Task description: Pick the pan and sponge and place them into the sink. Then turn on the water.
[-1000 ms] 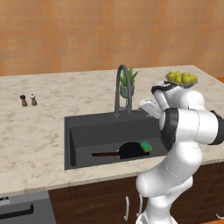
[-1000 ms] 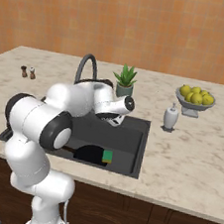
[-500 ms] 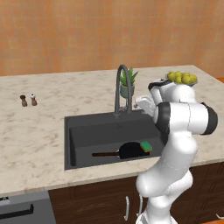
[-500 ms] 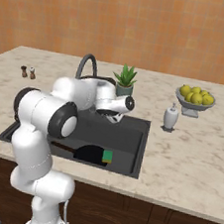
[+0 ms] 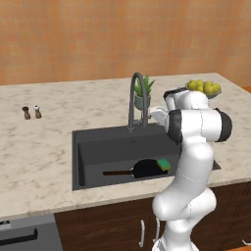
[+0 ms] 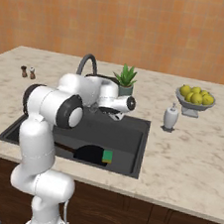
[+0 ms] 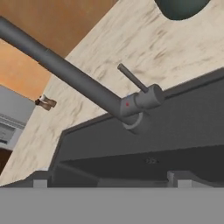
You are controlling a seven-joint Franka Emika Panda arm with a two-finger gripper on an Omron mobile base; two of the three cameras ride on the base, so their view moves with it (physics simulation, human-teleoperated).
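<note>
Pan (image 5: 146, 167) lies on floor of sink (image 5: 98, 152), handle pointing left. Green sponge (image 5: 163, 163) sits at pan's right edge, touching it — yellow side showing in right base view (image 6: 107, 157). Claw (image 6: 114, 115) hangs over back of sink beside faucet (image 5: 136, 100), jaws spread wide, holding nothing. Hand view: faucet base with thin lever (image 7: 132, 78) close ahead, sink rim below. On marble worktop (image 5: 49, 142): potted plant (image 6: 124, 79) behind faucet, soap dispenser (image 6: 170, 116), lemon bowl (image 6: 194, 98) — shakers (image 5: 31, 112) well left.
</note>
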